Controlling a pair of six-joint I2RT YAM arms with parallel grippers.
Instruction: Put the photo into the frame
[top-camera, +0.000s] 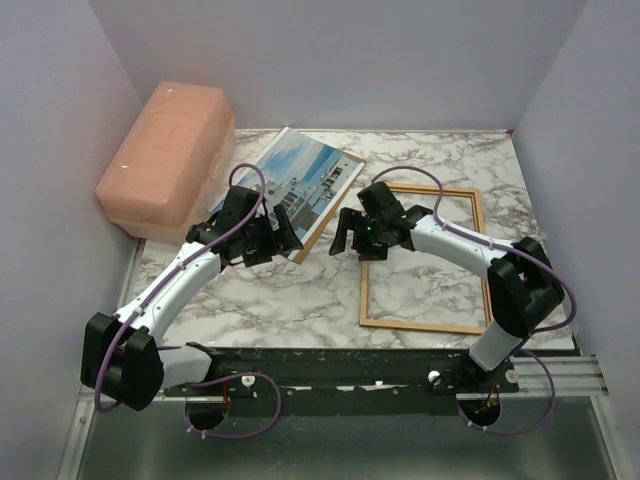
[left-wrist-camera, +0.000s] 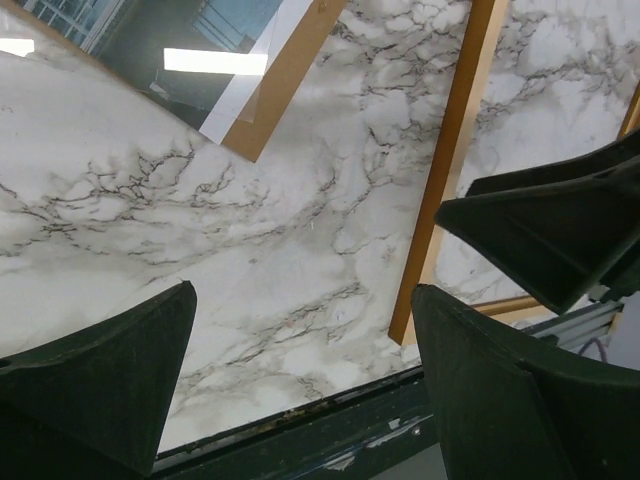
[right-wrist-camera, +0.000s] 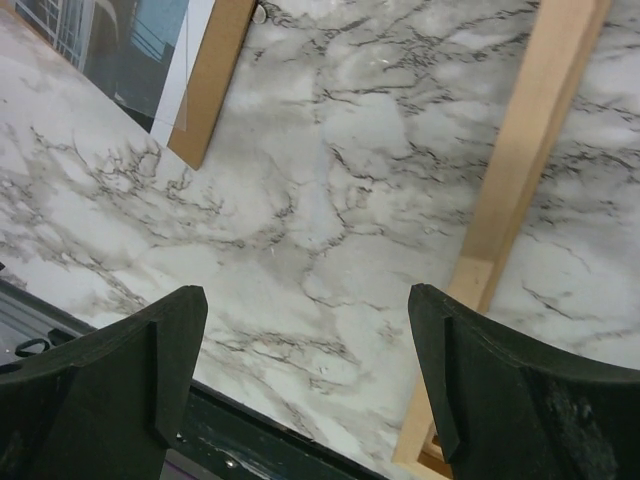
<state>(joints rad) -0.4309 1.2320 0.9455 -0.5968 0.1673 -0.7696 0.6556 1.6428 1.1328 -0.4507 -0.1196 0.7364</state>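
The photo (top-camera: 298, 183), a white building against blue sky, lies flat on a brown backing board (top-camera: 331, 214) at the back centre-left. The orange-brown wooden frame (top-camera: 420, 325) lies empty on the marble table to the right. My left gripper (top-camera: 284, 236) is open and empty, hovering over the photo's near corner. My right gripper (top-camera: 349, 236) is open and empty between the photo and the frame's left bar. The left wrist view shows the photo (left-wrist-camera: 150, 30), the board edge (left-wrist-camera: 290, 80) and a frame bar (left-wrist-camera: 452, 170). The right wrist view shows the photo (right-wrist-camera: 110, 50) and a frame bar (right-wrist-camera: 522, 150).
A pink plastic box (top-camera: 165, 155) stands at the back left against the wall. Grey walls close in the left, back and right. A dark metal rail (top-camera: 400, 365) runs along the table's near edge. One right gripper finger (left-wrist-camera: 560, 220) shows in the left wrist view.
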